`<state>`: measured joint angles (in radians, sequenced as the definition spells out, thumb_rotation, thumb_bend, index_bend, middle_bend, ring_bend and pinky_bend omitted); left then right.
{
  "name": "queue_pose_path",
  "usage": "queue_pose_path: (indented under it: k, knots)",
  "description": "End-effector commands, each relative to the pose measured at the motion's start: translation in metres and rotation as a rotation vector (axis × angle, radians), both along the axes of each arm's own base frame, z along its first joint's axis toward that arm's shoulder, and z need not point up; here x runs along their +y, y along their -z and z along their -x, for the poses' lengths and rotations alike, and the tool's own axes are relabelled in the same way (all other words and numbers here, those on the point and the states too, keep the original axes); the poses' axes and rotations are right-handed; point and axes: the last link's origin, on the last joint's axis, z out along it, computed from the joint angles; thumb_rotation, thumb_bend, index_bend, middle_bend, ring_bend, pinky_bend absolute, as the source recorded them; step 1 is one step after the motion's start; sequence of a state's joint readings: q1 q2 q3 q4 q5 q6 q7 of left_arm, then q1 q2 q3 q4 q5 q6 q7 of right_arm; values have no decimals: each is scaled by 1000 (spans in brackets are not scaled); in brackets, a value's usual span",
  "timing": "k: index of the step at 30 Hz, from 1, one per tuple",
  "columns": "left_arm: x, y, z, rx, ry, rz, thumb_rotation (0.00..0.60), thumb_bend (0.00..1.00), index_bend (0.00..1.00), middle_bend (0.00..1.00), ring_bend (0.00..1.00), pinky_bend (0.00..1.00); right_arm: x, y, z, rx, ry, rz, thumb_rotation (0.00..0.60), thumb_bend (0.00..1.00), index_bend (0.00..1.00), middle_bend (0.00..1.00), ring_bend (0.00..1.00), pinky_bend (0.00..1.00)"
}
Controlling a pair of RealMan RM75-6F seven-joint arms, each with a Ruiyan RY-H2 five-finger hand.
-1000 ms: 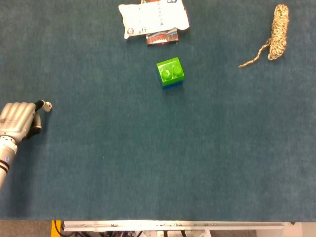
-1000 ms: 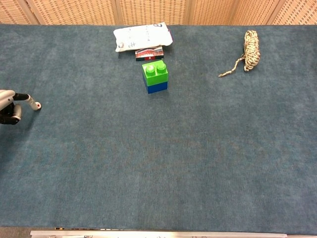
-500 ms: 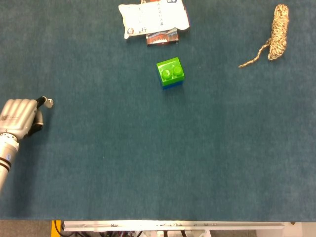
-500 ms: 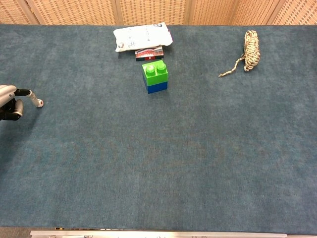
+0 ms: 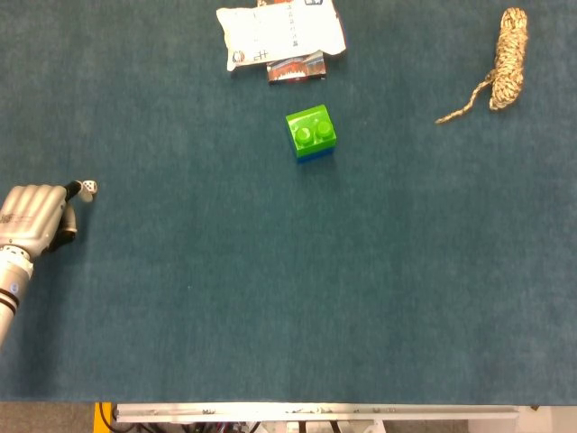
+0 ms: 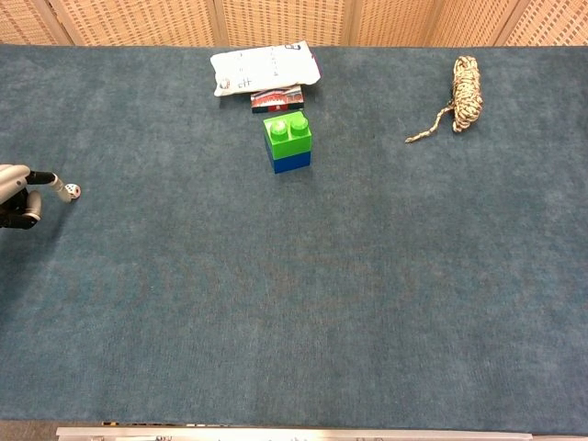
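My left hand (image 5: 32,219) lies at the far left edge of the blue table cloth (image 5: 270,271), its fingers curled in with nothing in them. One dark finger with a pale tip (image 5: 88,188) sticks out to the right; the chest view shows this fingertip (image 6: 73,191) too, with the left hand (image 6: 14,197) half cut off by the frame edge. A green brick stacked on a blue one (image 5: 311,133) stands far from the hand, up and to the right, and also shows in the chest view as the green-on-blue brick (image 6: 288,141). My right hand is in neither view.
A white printed pouch (image 5: 279,32) lies at the back with a small red packet (image 5: 296,69) under its front edge. A coil of pale rope (image 5: 505,68) lies at the back right. The table's front edge (image 5: 315,410) runs along the bottom.
The left hand has shifted only slightly, up a little and back down, with its outstretched finger wavering. The small white die at the fingertip has rolled over a little; nothing else has moved.
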<state>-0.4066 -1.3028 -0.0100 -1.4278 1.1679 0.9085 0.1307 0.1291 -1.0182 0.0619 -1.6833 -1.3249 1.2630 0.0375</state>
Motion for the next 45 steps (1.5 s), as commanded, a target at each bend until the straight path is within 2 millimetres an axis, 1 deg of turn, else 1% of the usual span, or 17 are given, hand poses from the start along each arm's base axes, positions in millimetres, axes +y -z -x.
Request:
queue_pose_path:
  k: [1, 10, 20, 36, 41, 45]
  knots:
    - [1, 1, 1, -1, -6, 0, 600, 847, 321, 1000, 1000, 946, 0, 0, 0, 0, -2, 0, 600, 94, 203, 204, 92, 280]
    - [6, 1, 3, -11, -22, -10, 600, 847, 321, 1000, 1000, 946, 0, 0, 0, 0, 1, 1, 600, 94, 202, 204, 92, 280]
    - [11, 2, 2, -7, -17, -23, 600, 846, 321, 1000, 1000, 946, 1, -8, 0, -5, 1, 35, 600, 95, 202, 204, 92, 281]
    - [20, -3, -3, 24, 10, -67, 600, 846, 321, 1000, 1000, 946, 1, -7, 0, -4, 0, 29, 600, 94, 202, 204, 92, 281]
    - [20, -4, -4, 31, 17, -77, 600, 847, 321, 1000, 1000, 946, 0, -7, 1, -4, 1, 29, 600, 94, 203, 204, 92, 280]
    - [23, -3, -5, 37, 17, -72, 600, 846, 322, 1000, 1000, 946, 1, -7, 0, -5, 1, 28, 600, 94, 202, 204, 92, 280]
